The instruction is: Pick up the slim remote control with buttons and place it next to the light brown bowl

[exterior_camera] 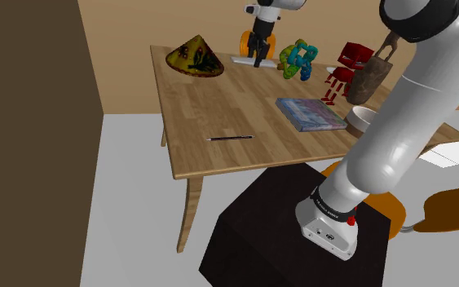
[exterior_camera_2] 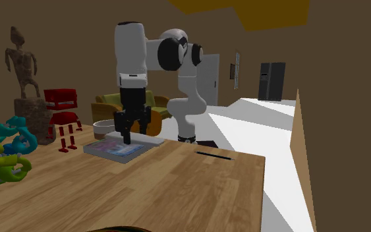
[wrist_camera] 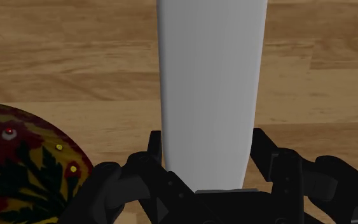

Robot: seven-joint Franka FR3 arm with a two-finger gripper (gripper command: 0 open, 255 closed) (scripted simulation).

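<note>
Clamping one grey remote point(wrist_camera: 209, 95) between two fingers point(wrist_camera: 154, 149), far end running off frame, buttons not showing. Partly hiding one pale bowl point(exterior_camera: 359, 119) behind arm point(exterior_camera: 403, 122).

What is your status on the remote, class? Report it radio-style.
Fingers shut on the grey-white remote. Remote low at the table, not yet by the bowl. Book near the path to it.

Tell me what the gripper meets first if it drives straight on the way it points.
The wooden table, lying straight ahead of the gripper, with the pale grey remote control already held between the fingers. How much gap is left is hard to judge.
</note>
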